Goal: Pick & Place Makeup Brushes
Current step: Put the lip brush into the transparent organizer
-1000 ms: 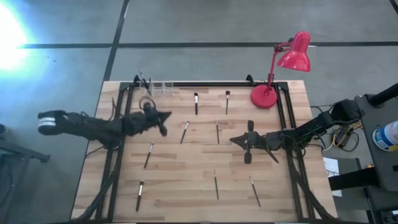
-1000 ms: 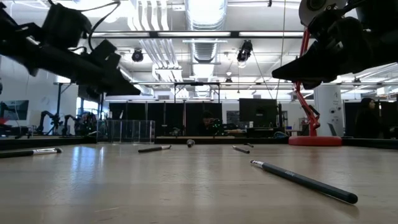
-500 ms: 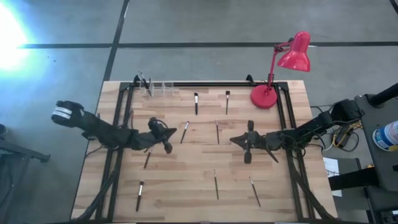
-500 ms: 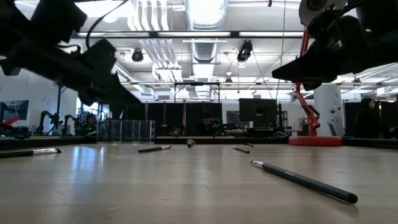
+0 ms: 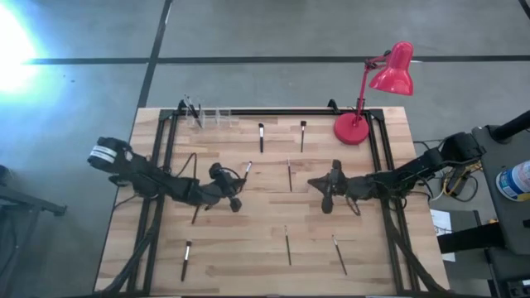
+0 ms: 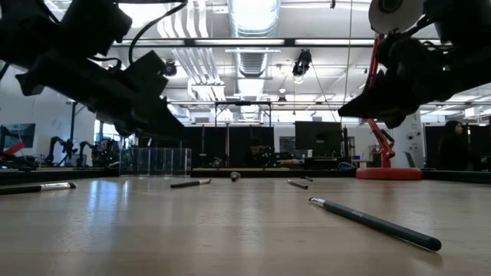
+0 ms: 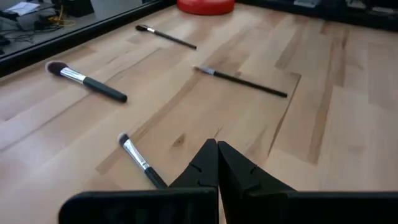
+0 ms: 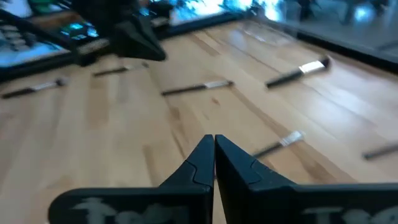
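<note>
Several makeup brushes lie flat and scattered on the wooden table: one (image 5: 261, 136) and another (image 5: 303, 134) near the far edge, two (image 5: 246, 174) (image 5: 289, 174) mid-table, others (image 5: 186, 258) (image 5: 287, 244) (image 5: 339, 252) toward the near edge. One brush (image 5: 196, 213) is partly hidden under my left arm. My left gripper (image 5: 241, 189) (image 7: 217, 148) hovers shut left of centre, beside a silver-ferruled brush (image 7: 140, 162). My right gripper (image 5: 310, 184) (image 8: 213, 140) hovers shut right of centre, above the table, holding nothing.
A clear holder (image 5: 207, 116) with a brush standing in it sits at the far left corner. A red desk lamp (image 5: 354, 126) stands at the far right. A black frame (image 5: 273, 111) runs along the table's far and side edges.
My left gripper has swung from near the clear holder toward the table's near edge and centre, sinking a little and staying shut. My right gripper has rolled about its own axis without leaving its place. No brush has moved.
</note>
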You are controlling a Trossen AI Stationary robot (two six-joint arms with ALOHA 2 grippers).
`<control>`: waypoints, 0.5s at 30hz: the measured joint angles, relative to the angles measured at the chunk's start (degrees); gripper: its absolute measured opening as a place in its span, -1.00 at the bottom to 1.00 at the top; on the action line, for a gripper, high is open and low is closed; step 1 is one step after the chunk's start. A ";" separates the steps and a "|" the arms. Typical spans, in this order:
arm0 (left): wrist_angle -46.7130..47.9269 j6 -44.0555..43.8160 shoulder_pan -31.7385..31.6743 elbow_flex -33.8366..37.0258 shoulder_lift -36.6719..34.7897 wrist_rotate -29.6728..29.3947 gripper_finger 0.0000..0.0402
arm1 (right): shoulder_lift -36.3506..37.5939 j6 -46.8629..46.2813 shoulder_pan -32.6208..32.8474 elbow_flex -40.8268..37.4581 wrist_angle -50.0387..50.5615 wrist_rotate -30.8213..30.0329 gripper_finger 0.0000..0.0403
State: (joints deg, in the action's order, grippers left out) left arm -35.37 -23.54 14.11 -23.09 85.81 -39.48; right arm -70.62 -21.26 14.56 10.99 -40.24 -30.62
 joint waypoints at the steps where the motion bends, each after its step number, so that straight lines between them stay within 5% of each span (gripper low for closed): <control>1: 0.02 0.29 0.00 -0.37 0.92 -0.37 -1.00 | -0.36 -1.44 -0.44 0.49 1.56 -0.79 -0.95; 15: -2.79 0.47 0.02 -0.37 7.42 -2.02 -1.00 | -21.46 -15.66 -11.95 21.51 23.67 -0.51 -0.39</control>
State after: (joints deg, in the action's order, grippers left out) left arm -38.16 -23.07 14.13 -23.46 93.24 -41.50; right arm -92.07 -36.92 2.61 32.51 -16.57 -31.14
